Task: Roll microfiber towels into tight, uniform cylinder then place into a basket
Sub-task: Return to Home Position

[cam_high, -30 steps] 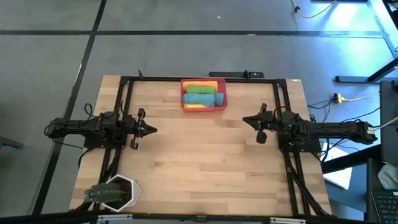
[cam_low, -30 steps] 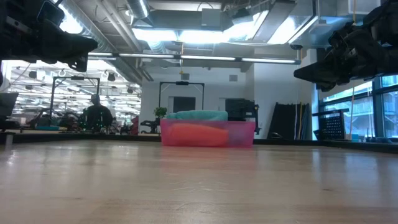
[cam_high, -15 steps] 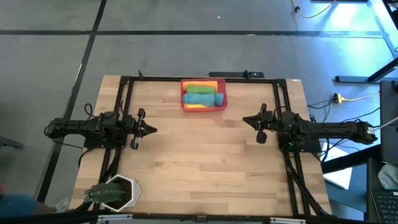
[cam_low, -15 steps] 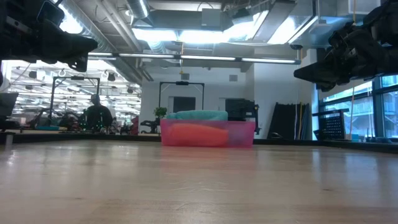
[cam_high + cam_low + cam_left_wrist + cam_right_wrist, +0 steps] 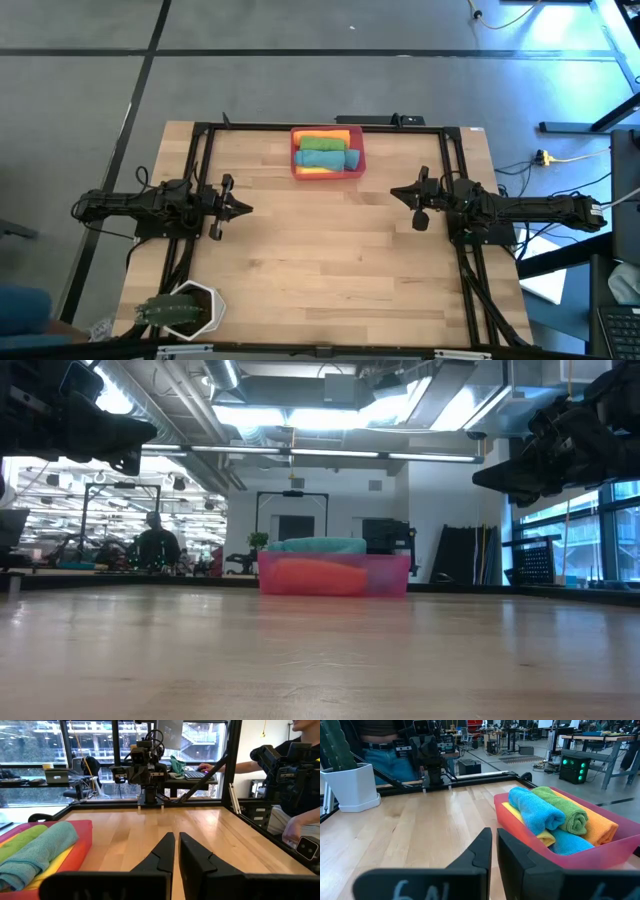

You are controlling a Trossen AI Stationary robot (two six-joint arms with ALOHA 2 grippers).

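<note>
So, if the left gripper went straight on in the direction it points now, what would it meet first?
Probably the right gripper, which faces it across the bare table. The left gripper hangs above the table top, and the basket lies off to one side.

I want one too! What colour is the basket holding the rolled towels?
The basket is red-pink. It shows best in the right wrist view.

Pale wood-plank surface (image 5: pixel 330 260), red-pink basket (image 5: pixel 328 177) at its far edge, black frame bar (image 5: pixel 250 126) just behind the basket, white hexagonal plant pot (image 5: pixel 205 298) well apart from the basket, near-left corner.
</note>
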